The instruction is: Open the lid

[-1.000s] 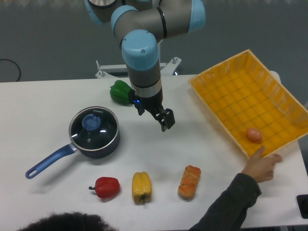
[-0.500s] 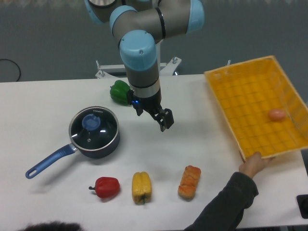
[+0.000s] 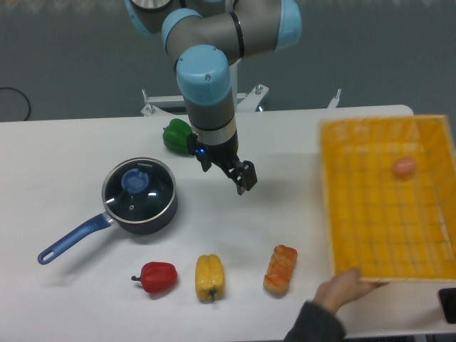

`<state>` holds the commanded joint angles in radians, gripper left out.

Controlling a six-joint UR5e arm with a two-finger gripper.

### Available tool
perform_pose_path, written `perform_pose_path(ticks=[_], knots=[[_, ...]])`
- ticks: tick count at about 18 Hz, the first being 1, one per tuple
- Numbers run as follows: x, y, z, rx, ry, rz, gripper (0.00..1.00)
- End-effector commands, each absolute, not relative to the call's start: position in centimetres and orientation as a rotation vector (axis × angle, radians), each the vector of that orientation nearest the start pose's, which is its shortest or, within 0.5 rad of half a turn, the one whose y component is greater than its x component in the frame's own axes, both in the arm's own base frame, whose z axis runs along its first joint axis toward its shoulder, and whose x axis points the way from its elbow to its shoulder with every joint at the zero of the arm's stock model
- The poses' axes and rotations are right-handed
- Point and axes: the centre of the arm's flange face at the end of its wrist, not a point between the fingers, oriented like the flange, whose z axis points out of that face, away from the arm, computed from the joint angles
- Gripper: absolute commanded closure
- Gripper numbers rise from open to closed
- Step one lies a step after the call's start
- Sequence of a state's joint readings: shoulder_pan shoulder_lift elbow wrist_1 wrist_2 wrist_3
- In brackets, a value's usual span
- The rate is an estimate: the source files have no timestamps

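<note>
The gripper point(image 3: 242, 178) hangs above the bare table point(image 3: 71, 142), to the right of the saucepan point(image 3: 140, 197) and well apart from it; it holds nothing, and from this angle I cannot tell how far its fingers are spread. The lid point(image 3: 137, 187) sits flat on the saucepan, its blue knob point(image 3: 135, 181) in the centre, so the opening is not yet begun. To do this step well, I think the gripper must travel left until it is directly over the knob, with its fingers spread enough to pass on both sides, then come down straight and close on the knob only, not on the glass. The lift should go straight up, so the metal rim does not drag the saucepan. The long handle point(image 3: 71, 241) points to the lower left, away from the approach. The green pepper point(image 3: 178, 135) lies just behind the arm. A person's hand point(image 3: 345, 288) holds the yellow basket point(image 3: 385, 206) at the right, far from this path.
</note>
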<state>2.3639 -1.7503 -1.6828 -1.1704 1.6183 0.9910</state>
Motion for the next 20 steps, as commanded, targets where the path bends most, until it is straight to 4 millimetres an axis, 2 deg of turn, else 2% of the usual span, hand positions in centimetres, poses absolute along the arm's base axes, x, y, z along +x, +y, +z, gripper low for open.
perform_pose_path(ticks=[20], knots=[[-30.77, 48.46, 37.84, -3.101, 0.307, 0.160, 0.00]])
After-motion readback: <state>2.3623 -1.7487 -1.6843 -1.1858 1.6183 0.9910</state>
